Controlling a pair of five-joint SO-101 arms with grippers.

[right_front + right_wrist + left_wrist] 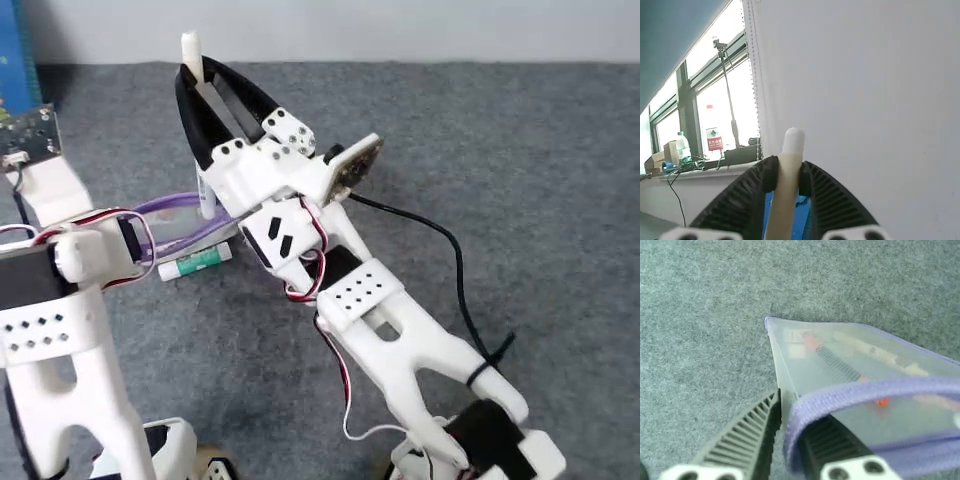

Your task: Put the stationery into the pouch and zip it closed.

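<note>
A translucent pouch (850,365) with a purple zip rim (175,215) is held up over the grey carpet, with several pieces of stationery showing inside it. My left gripper (782,402) is shut on the pouch's rim at one end. My right gripper (197,72) is shut on a white pen (190,45), which it holds upright above the pouch. In the right wrist view the pen (790,150) sticks out between the black fingers (822,190). The pen's lower end (206,195) reaches down to the purple rim; I cannot tell whether it is inside. A white stick with a green label (195,262) lies beside the pouch.
The left arm's white body (60,300) stands over the pouch's near-left side. A black cable (455,270) runs across the carpet on the right. A blue object (15,60) and a small circuit board (30,130) sit at the far left.
</note>
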